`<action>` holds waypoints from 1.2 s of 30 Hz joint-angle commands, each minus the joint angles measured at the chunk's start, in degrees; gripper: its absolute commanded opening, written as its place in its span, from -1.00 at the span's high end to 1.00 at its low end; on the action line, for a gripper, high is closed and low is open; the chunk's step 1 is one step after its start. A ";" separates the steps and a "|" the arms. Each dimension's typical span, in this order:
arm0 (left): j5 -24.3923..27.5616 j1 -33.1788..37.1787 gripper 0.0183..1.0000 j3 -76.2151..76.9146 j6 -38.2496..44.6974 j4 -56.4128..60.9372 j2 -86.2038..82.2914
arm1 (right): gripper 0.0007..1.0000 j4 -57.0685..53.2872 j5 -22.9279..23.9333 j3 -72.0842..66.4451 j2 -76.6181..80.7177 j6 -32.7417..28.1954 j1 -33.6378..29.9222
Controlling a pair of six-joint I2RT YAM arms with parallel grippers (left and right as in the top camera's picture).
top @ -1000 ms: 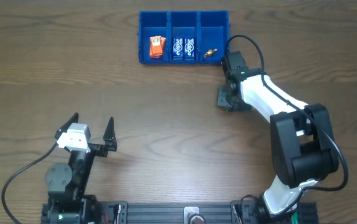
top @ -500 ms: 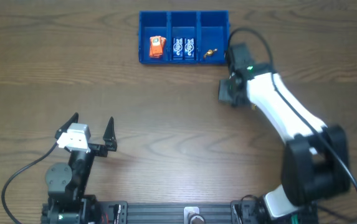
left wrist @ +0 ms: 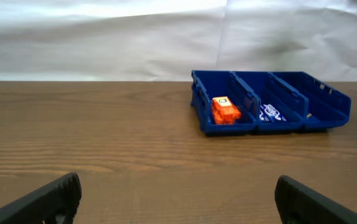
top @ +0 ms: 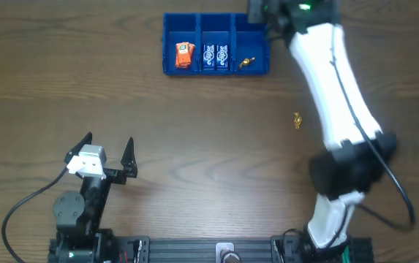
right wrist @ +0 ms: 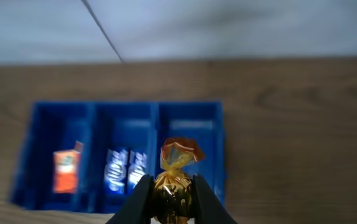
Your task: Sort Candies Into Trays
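- Top view: a wooden table with a blue tray at 12 o'clock, split into three compartments side by side.
- The compartment toward 9 o'clock holds an orange candy; the middle one holds two blue candies; the one toward 3 o'clock holds a gold candy.
- A loose gold candy lies on the bare wood toward 3 o'clock, well apart from the tray.
- The white right arm stretches up past that candy, and the right gripper covers the tray's corner at about 1 o'clock.
- The left gripper sits at 8 o'clock, fingers spread wide, holding nothing, far from the tray.
- Left wrist view: two dark fingertips stand far apart over bare wood. The tray sits ahead against a white backdrop, nothing between. The orange candy and a blue candy show inside.
- Right wrist view: the right gripper is above the tray, its fingers pinched on a held gold candy, whose twisted wrapper top sticks up.
- That candy blocks part of the tray's compartment next to the blue ones. The orange candy and blue candies lie in the other two compartments.
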 commanded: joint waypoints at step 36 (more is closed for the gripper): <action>1.01 -0.15 -0.99 -1.20 0.83 -1.70 -0.37 | -1.00 -14.32 7.43 -8.24 -13.46 -2.32 -1.11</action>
